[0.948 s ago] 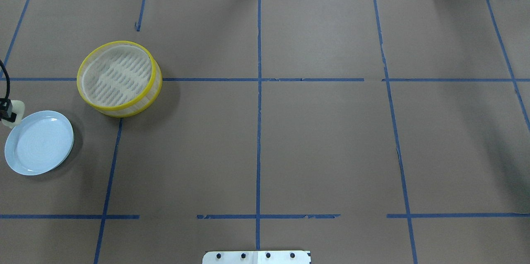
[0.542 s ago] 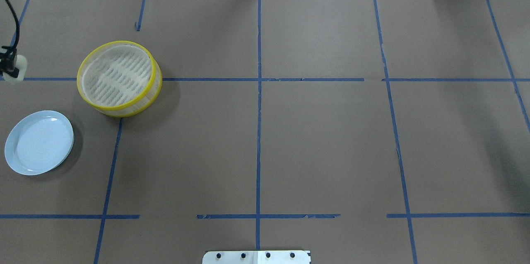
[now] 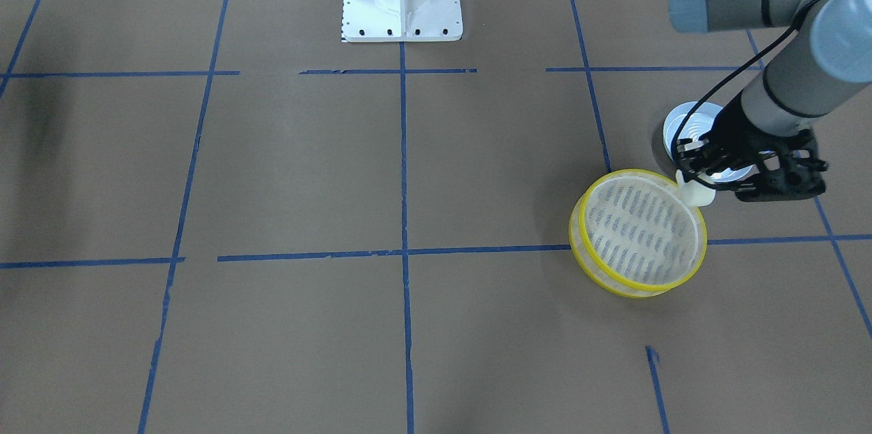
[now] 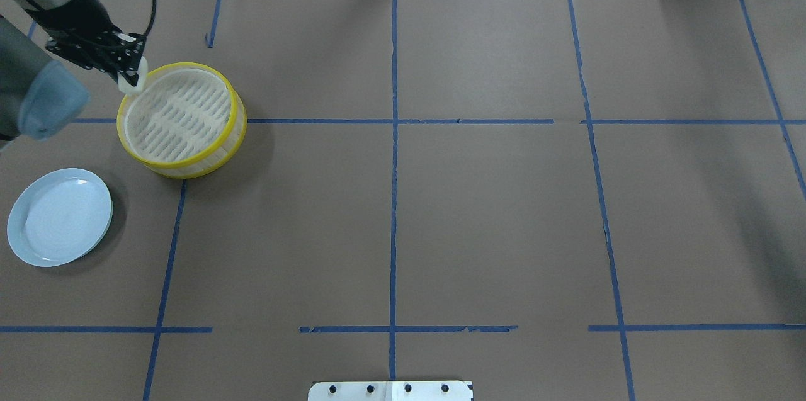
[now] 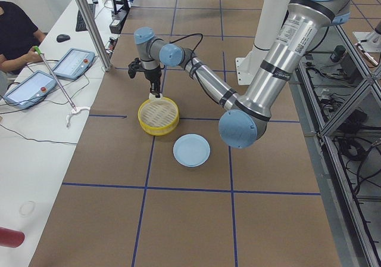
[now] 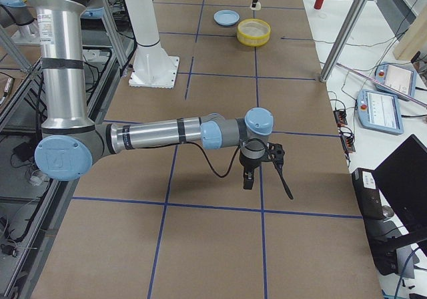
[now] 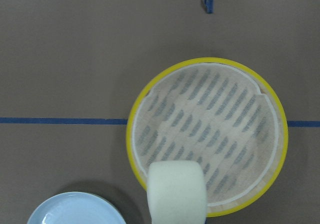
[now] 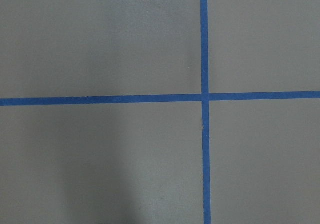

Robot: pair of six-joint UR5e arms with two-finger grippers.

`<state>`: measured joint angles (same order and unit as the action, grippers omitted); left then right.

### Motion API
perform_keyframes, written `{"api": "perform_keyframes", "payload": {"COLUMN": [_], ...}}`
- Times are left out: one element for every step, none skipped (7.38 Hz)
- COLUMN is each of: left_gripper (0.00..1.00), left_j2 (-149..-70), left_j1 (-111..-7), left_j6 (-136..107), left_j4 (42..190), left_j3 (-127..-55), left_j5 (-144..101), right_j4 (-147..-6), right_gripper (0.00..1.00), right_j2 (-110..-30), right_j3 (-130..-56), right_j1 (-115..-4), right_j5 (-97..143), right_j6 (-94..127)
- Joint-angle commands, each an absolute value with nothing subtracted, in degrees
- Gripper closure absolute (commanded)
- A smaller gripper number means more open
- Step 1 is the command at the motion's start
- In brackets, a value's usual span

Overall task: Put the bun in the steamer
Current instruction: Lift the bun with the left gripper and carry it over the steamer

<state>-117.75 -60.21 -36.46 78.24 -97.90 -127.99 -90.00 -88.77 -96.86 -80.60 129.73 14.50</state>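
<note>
The steamer (image 4: 179, 114) is a round basket with a yellow rim and stands empty on the table's left side. It also shows in the front view (image 3: 640, 233) and fills the left wrist view (image 7: 210, 129). My left gripper (image 4: 131, 73) is shut on the cream-white bun (image 4: 134, 81) and holds it above the steamer's far-left rim. The bun hangs over the rim in the front view (image 3: 696, 194) and in the left wrist view (image 7: 177, 191). My right gripper (image 6: 248, 179) hangs far off over bare table. I cannot tell whether it is open or shut.
An empty pale blue plate (image 4: 60, 216) lies nearer the robot, left of the steamer. The robot's white base plate (image 4: 390, 390) sits at the table's near edge. Blue tape lines cross the brown table cover.
My left gripper has carried the bun away from beside the plate, forward and to the right, to the steamer's far-left rim. The steamer and plate have not moved.
</note>
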Motion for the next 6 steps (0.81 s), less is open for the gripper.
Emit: {"api": "perform_keyframes", "payload": {"left_gripper": [0.75, 0.75, 0.75, 0.75, 0.75, 0.75], "left_j2": [-117.95, -117.69, -117.51, -117.42, -116.55, -115.93], "left_j1": [-57.23, -56.78, -56.52, -55.82, -55.38, -55.20], "left_j6": [-40.51, -40.69, -40.52, -40.52, -40.52, -40.52], "left_j4": [90.93, 93.66, 93.78, 95.35, 97.28, 97.38], "left_j3": [-88.89, -87.12, -86.40, -84.66, -83.94, -84.02], "left_j5": [-127.88, -127.71, -127.53, -127.53, -127.53, -127.53], "right_j4": [-90.00, -90.00, -90.00, -90.00, -90.00, -90.00], "right_gripper": [0.00, 0.00, 0.00, 0.00, 0.00, 0.00], "right_j2": [-88.77, -88.77, -88.77, -88.77, -88.77, -88.77], "right_j3": [-96.86, -96.94, -96.86, -96.86, -96.86, -96.86], "right_j1": [-80.60, -80.60, -80.51, -80.59, -80.60, -80.60], "right_j5": [129.73, 129.73, 129.73, 129.73, 129.73, 129.73], "right_j6": [14.50, 14.50, 14.50, 14.50, 14.50, 14.50]}}
